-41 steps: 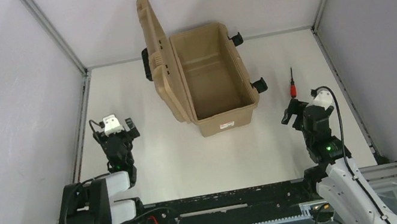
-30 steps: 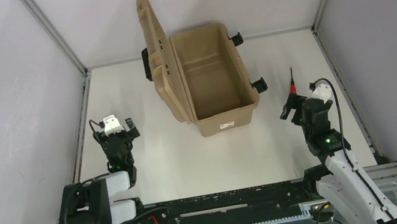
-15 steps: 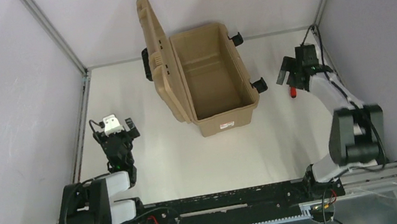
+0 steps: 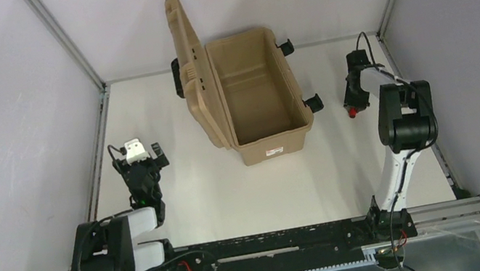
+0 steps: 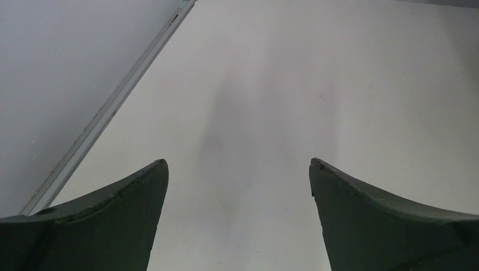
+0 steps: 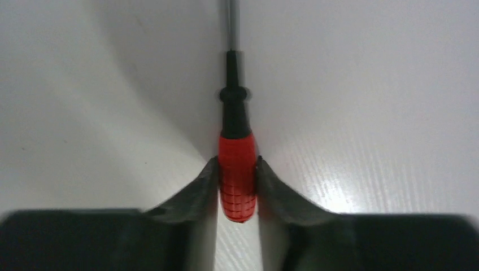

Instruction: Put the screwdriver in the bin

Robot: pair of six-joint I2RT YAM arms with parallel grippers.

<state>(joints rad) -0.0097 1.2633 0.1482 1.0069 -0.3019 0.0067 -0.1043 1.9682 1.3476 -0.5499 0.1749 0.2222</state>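
The screwdriver (image 6: 236,144) lies on the white table, its red handle between my right gripper's (image 6: 237,160) fingers and its black shaft pointing away. Both fingers press the handle's sides, so this gripper is shut on it. From above, the right gripper (image 4: 355,100) points down at the table right of the bin, and the red handle end (image 4: 353,113) shows just below it. The bin (image 4: 272,146) is a tan case standing open, lid (image 4: 185,56) raised on its left side. My left gripper (image 4: 143,168) rests near the left wall, open (image 5: 237,164) with nothing between its fingers.
Black latches (image 4: 312,103) stick out from the bin's right side towards the right gripper. Grey walls with metal rails (image 4: 414,102) close the table on the left, right and back. The right arm's elbow (image 4: 408,126) stands tall beside the right wall.
The right arm has reached out from near its base to the screwdriver, come down over it, and its jaws have closed on the red handle. The left arm has not moved.
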